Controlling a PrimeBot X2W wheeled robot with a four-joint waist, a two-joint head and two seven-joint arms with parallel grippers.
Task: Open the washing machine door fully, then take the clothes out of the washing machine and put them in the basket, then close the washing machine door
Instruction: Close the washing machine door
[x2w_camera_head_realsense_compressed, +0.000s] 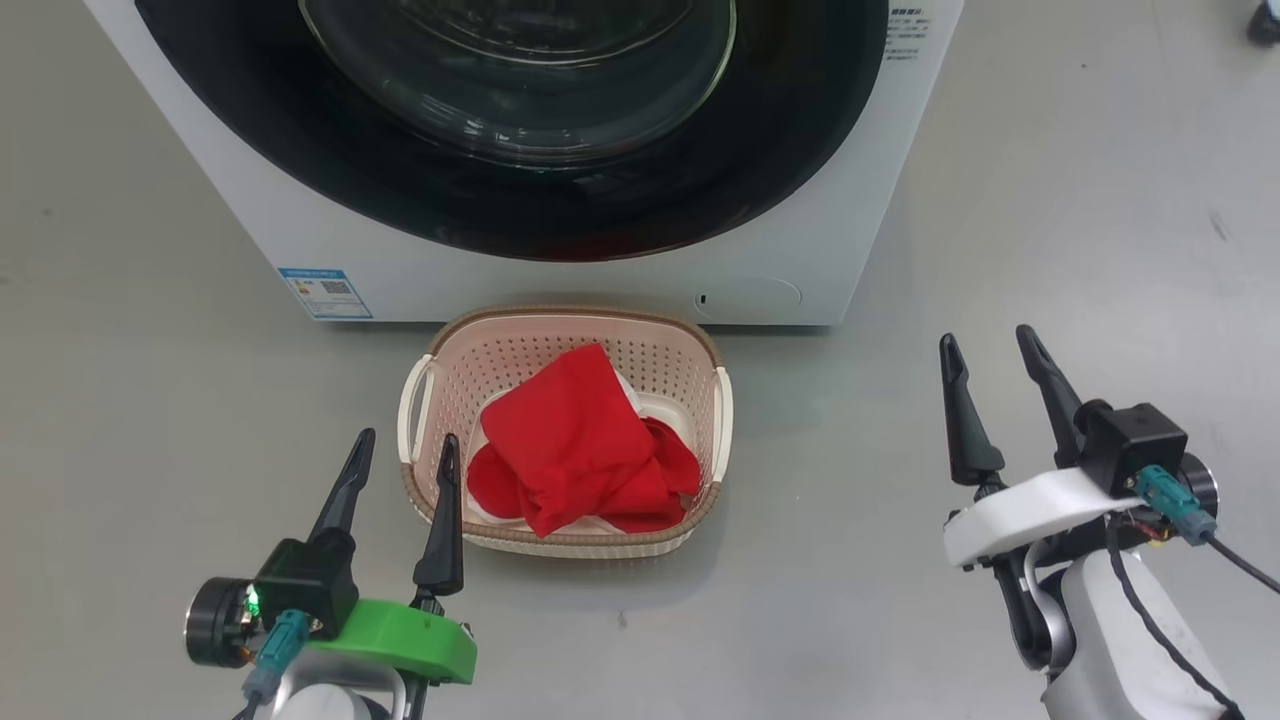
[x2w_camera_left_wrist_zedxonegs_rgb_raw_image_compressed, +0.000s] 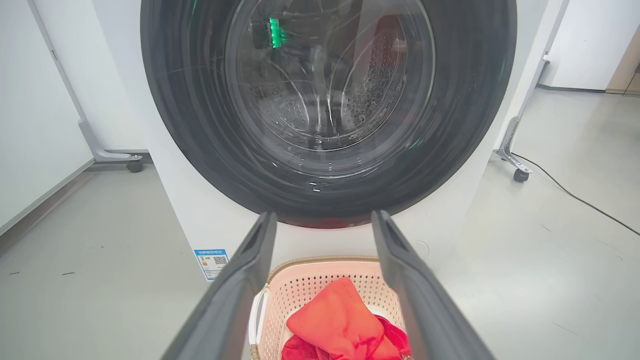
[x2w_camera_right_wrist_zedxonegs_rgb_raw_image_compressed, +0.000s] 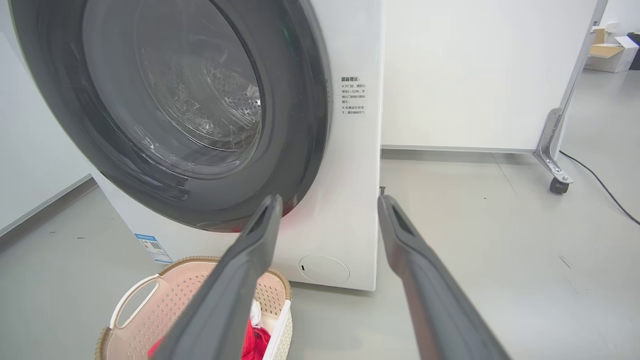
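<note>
Clothes (x2w_camera_head_realsense_compressed: 580, 440), bright red with white lining showing at the edges, lie heaped in the basket (x2w_camera_head_realsense_compressed: 575, 318). It stands on the grey floor (x2w_camera_head_realsense_compressed: 1050, 200) just in front of the washing machine (x2w_camera_head_realsense_compressed: 620, 285), below the washing machine door (x2w_camera_head_realsense_compressed: 300, 150), whose black rim sits shut and flush against the white front. Left claw (x2w_camera_head_realsense_compressed: 409, 435) hangs beside the basket's left handle, fingers spread and holding nothing, one finger crossing the basket's rim in the head view; whether it touches cannot be told. Right claw (x2w_camera_head_realsense_compressed: 986, 335) hovers well apart to the basket's right over bare floor, fingers likewise spread and holding nothing. A blue sticker (x2w_camera_head_realsense_compressed: 325, 293) marks the machine's lower left corner and a round cover (x2w_camera_head_realsense_compressed: 748, 298) its lower right. Left wrist view looks through the glass to the perforated drum (x2w_camera_left_wrist_zedxonegs_rgb_raw_image_compressed: 370, 85), a green light reflected in the bowl. Right wrist view adds small printed text (x2w_camera_right_wrist_zedxonegs_rgb_raw_image_compressed: 353, 96) beside the door, a white partition (x2w_camera_right_wrist_zedxonegs_rgb_raw_image_compressed: 475, 70) on a castered foot (x2w_camera_right_wrist_zedxonegs_rgb_raw_image_compressed: 559, 186), a black cable (x2w_camera_right_wrist_zedxonegs_rgb_raw_image_compressed: 600, 182) trailing across the floor and a cardboard box (x2w_camera_right_wrist_zedxonegs_rgb_raw_image_compressed: 610, 50) at far right.
</note>
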